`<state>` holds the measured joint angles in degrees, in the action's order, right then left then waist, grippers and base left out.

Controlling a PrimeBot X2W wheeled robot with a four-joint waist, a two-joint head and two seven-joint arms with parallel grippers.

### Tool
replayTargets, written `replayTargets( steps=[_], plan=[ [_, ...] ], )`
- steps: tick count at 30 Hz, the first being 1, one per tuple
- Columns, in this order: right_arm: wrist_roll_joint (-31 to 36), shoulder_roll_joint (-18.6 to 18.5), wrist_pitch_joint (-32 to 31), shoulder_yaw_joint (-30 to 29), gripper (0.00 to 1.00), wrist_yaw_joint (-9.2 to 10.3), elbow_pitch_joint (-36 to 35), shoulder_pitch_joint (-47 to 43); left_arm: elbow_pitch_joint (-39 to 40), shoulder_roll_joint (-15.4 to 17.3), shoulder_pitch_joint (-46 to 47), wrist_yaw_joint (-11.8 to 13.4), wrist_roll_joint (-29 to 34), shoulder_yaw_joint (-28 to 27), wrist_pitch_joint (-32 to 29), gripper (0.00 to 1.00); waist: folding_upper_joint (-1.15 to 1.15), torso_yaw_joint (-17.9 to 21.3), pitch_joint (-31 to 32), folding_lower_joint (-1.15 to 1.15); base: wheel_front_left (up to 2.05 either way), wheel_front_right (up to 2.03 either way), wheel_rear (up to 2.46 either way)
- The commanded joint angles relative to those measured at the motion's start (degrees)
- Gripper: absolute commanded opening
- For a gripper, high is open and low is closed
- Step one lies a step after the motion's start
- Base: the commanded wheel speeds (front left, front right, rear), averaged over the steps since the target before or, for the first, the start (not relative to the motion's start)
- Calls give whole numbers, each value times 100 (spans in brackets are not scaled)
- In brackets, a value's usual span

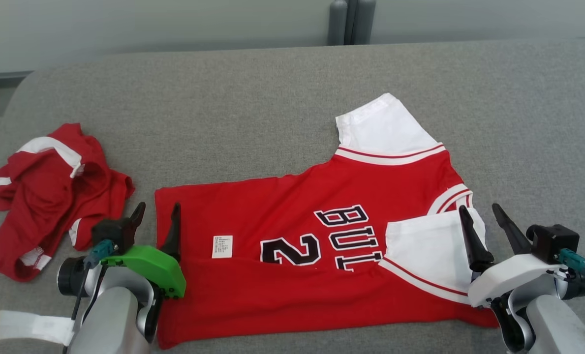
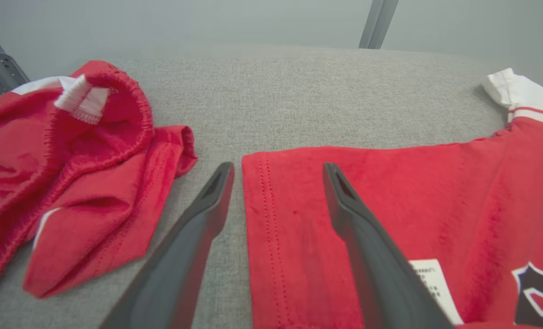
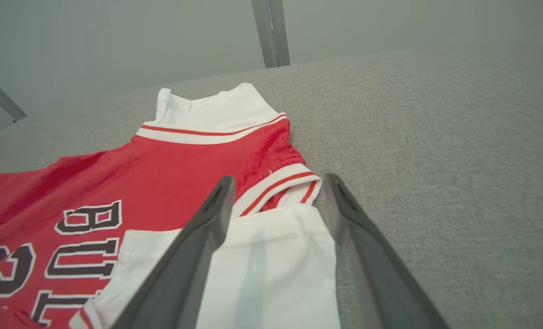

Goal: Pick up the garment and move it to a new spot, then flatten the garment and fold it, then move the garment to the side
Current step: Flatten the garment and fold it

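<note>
Left wrist view: we resolve the elastic waistband of the shorts (image 2: 70, 183). Head view: the jersey (image 1: 297, 221) lies on the table (image 1: 272, 98), seemingly half-folded; the left claw (image 1: 158, 209) straddles its hem, the right claw (image 1: 479, 209) its sleeve, both released.

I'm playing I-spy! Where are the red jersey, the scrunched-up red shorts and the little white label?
red jersey (image 1: 272, 206), head view, plain red cloth beside the lettering.
red shorts (image 1: 36, 196), head view, middle of the crumpled heap.
white label (image 1: 222, 246), head view, its centre.
</note>
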<state>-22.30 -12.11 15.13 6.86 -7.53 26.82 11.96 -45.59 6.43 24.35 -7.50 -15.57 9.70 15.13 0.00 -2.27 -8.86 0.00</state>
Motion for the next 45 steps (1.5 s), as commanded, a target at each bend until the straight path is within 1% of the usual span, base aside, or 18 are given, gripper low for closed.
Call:
replayTargets(
  steps=[1, 7, 14, 19, 20, 25, 26, 27, 28, 29, 30, 35, 38, 45],
  plan=[
    [46, -38, -1, 9, 100, 9, -45, 85, -67, 63, 177, 5, -34, 47, 0, 100, 0, 134, -321, 0, 0, 0, 0],
    [80, -109, -1, 77, 100, 9, -96, 438, -352, 109, 561, 8, -172, 125, 0, 100, 0, 166, -652, 0, 0, 0, 0],
    [0, -305, -1, 259, 100, 9, -66, 1131, -485, 37, 785, 8, -145, -45, -1, 100, 0, 52, -924, 0, 0, 0, 0],
    [-25, -616, -141, 645, 100, 9, 155, 1868, -513, -69, 834, 28, -8, -113, -2, 100, 0, -102, -1039, 0, 0, 0, 0],
    [-25, -616, -141, 645, 100, 9, 155, 1868, -513, -69, 834, 28, -8, -113, -2, 100, 0, -102, -1039, 0, 0, 0, 0],
    [-109, -893, -554, 1074, 100, 9, 566, 2638, -355, -187, 913, 17, 26, -76, -4, 100, 0, -272, -1149, 0, 0, 0, 0],
    [-152, -935, -665, 1147, 100, 9, 674, 2768, -325, -215, 934, 15, 27, -57, -3, 82, 0, -308, -1173, 0, 0, 0, 0],
    [-234, -957, -745, 1172, 100, 9, 771, 2912, -299, -239, 959, 14, 37, -27, -3, 42, 0, -346, -1199, 0, 0, 0, 0],
    [-242, -1005, -838, 1241, 100, 9, 864, 3057, -257, -257, 984, 12, 24, -6, -3, 28, 0, -382, -1225, 0, 0, 0, 0],
    [-270, -1025, -914, 1321, 100, 9, 950, 3184, -195, -274, 1007, 11, -12, 26, -2, 10, 0, -414, -1256, 0, 0, 0, 0],
    [-328, -1031, -980, 1371, 100, 9, 1033, 3297, -156, -290, 1017, 10, -36, 68, -1, 0, 0, -445, -1289, 0, 0, 0, 0],
    [-366, -1101, -1252, 1662, 100, 9, 1486, 3814, -99, -306, 1045, 8, -112, 286, -1, 0, 0, -570, -1393, 0, 0, 0, 0],
    [-432, -1119, -1252, 1730, 100, 9, 1742, 4085, -84, -321, 1085, 8, -166, 410, -4, 0, 0, -653, -1465, 0, 0, 0, 0],
    [-515, -1055, -1531, 2054, 100, 9, 2346, 4498, -113, -340, 1184, 8, -393, 696, -6, 0, 0, -826, -1604, 0, 0, 0, 0]
  ],
)
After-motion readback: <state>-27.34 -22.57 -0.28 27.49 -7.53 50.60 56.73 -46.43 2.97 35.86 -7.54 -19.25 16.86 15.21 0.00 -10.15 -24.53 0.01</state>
